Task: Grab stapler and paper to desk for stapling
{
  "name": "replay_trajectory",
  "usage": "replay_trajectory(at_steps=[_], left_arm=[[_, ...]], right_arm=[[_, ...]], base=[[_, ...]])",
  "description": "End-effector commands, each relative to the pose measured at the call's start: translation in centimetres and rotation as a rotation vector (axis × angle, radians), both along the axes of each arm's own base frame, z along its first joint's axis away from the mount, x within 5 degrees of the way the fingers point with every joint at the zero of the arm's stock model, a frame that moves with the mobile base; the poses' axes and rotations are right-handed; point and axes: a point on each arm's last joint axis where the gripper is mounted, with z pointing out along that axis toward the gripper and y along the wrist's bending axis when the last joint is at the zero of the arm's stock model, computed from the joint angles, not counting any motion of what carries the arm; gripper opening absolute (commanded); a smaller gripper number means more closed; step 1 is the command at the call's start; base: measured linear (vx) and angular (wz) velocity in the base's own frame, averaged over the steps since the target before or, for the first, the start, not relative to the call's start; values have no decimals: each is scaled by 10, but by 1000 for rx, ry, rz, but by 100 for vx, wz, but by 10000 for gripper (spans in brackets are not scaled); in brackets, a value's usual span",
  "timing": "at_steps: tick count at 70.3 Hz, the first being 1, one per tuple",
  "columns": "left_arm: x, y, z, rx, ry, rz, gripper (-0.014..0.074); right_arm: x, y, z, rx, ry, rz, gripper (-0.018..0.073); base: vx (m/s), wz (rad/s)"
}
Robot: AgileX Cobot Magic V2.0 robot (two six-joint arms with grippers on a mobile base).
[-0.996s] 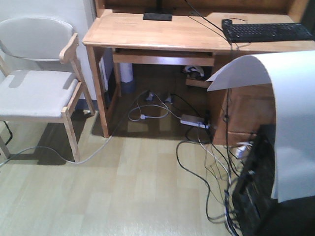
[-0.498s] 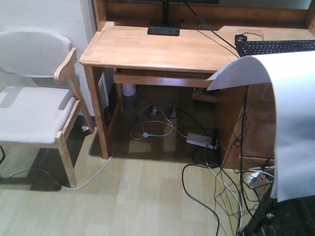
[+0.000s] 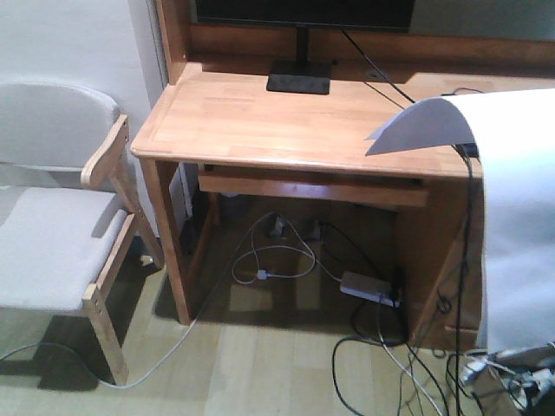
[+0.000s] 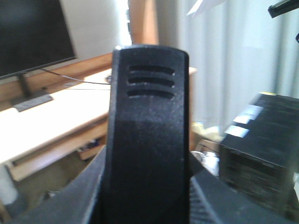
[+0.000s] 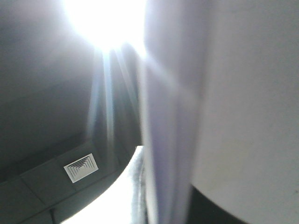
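Filling the left wrist view: one stapler (image 4: 148, 130), black, three slots near its top, upright, with the left gripper (image 4: 147, 207) closed against its sides. One paper (image 3: 512, 217), white and blank, stands aloft at right, its top curling over. The right gripper is closed, holding the paper. One chair (image 3: 52, 234) left. One desk (image 3: 260, 121) beyond, with one monitor (image 3: 299, 35) on it.

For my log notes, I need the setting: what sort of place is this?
Probably a home office or study: a wooden desk with a monitor, a chair beside it, cables on the floor.
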Motion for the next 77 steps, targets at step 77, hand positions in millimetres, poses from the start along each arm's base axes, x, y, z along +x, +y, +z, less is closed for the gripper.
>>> replay_trajectory(at_steps=[77], left_arm=[[0, 0, 17, -99, -83, 2, -6]], right_arm=[[-4, -1, 10, 11, -65, -3, -6]], base=[[37, -1]])
